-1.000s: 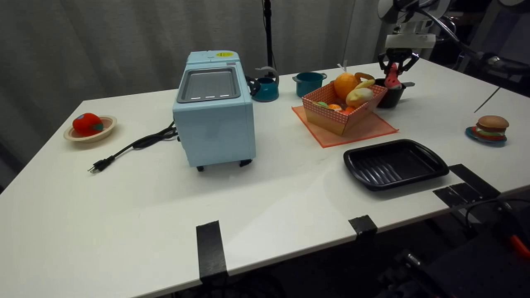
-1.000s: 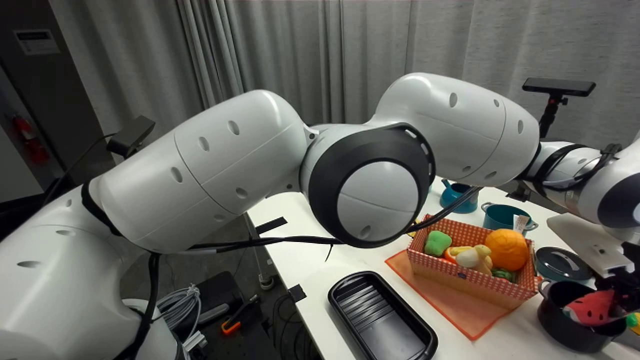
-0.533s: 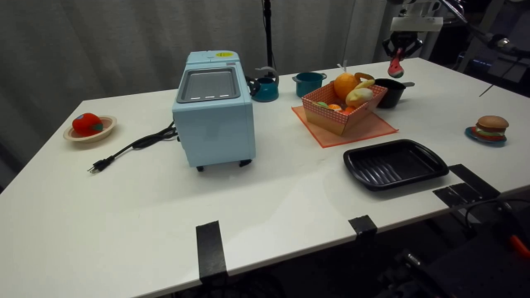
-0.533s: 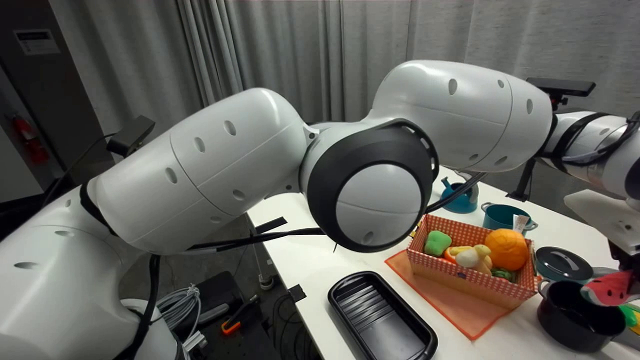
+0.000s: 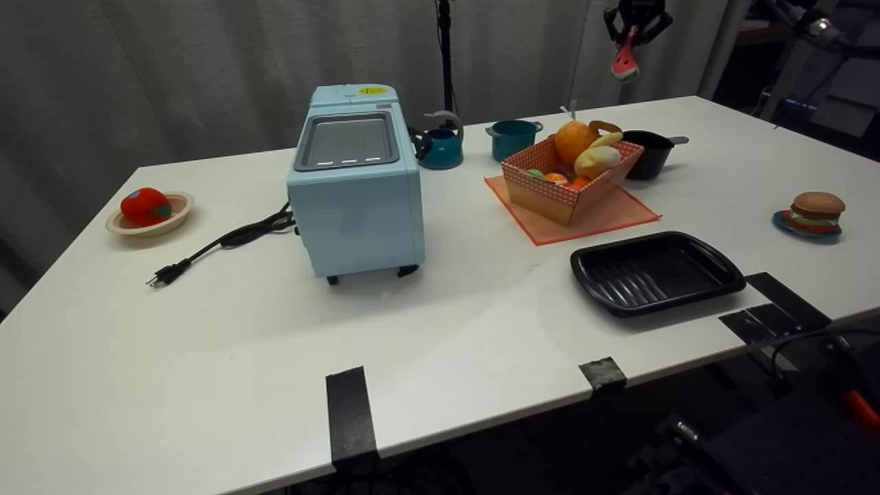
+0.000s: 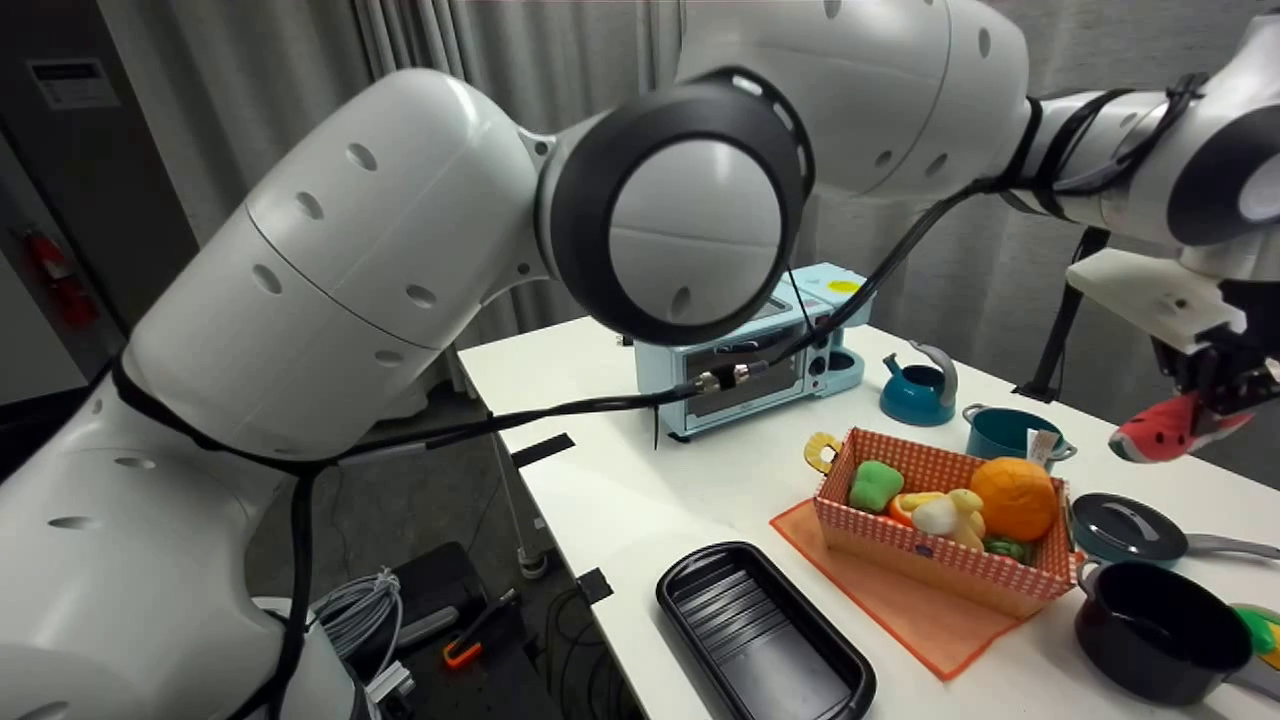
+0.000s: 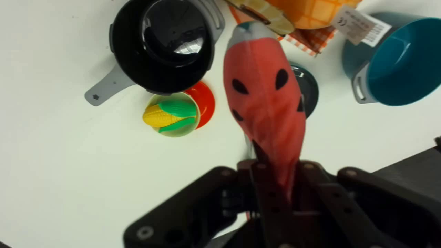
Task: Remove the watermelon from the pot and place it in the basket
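My gripper [image 5: 630, 31] is shut on the narrow tip of the red-pink watermelon wedge [image 5: 625, 63], which hangs in the air well above the table. In an exterior view the gripper [image 6: 1212, 392] and watermelon [image 6: 1155, 432] are above and beyond the black pot [image 6: 1160, 645]. In the wrist view the fingers pinch the watermelon [image 7: 263, 79], rind end outward; the empty pot [image 7: 160, 74] lies below to the left. The basket [image 5: 540, 198], red-checked inside with orange-tan sides, stands beside the pot and holds toy foods. Its wall shows in an exterior view [image 6: 930, 575]; only a corner shows in the wrist view.
A teal pot [image 6: 1000, 440], a kettle [image 6: 915, 395] and a dark pan [image 6: 1120, 528] stand around the basket. A light-blue toaster oven [image 5: 357, 220], black ridged tray [image 5: 656, 271] and toy burger [image 5: 817, 213] are on the table. Toy corn [image 7: 165, 117] lies near the pot.
The gripper has lifted the watermelon up out of the pot, then raised it much higher and shifted it toward the basket side. The pot and basket have not moved.
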{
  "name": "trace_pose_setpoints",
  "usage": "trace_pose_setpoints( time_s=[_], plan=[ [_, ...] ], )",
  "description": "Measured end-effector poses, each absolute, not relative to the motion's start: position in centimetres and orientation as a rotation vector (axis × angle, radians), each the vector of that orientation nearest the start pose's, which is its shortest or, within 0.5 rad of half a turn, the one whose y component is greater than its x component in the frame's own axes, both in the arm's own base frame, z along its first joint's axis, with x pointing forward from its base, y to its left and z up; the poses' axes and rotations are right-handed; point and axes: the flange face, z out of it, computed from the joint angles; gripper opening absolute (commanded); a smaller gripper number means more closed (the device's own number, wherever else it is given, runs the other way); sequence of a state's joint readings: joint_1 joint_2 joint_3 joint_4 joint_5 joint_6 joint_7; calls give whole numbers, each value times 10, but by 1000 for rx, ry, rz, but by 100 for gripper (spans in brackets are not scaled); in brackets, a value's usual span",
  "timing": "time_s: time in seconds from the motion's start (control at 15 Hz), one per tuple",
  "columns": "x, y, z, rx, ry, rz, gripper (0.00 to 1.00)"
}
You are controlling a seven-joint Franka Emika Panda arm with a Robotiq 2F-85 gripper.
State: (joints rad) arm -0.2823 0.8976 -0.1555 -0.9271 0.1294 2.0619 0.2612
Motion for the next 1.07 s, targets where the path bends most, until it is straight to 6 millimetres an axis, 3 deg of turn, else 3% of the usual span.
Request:
trace_pose_setpoints(
  time_s=[0.33,0.53,0.87,1.07],
  plan=[
    [747,-220,404,-2937,897,-472,3],
    [741,-191,414,-2915,842,-593,3],
    [724,-153,390,-2896,780,-761,3],
    [723,-148,381,-2907,750,-853,3]
  ],
)
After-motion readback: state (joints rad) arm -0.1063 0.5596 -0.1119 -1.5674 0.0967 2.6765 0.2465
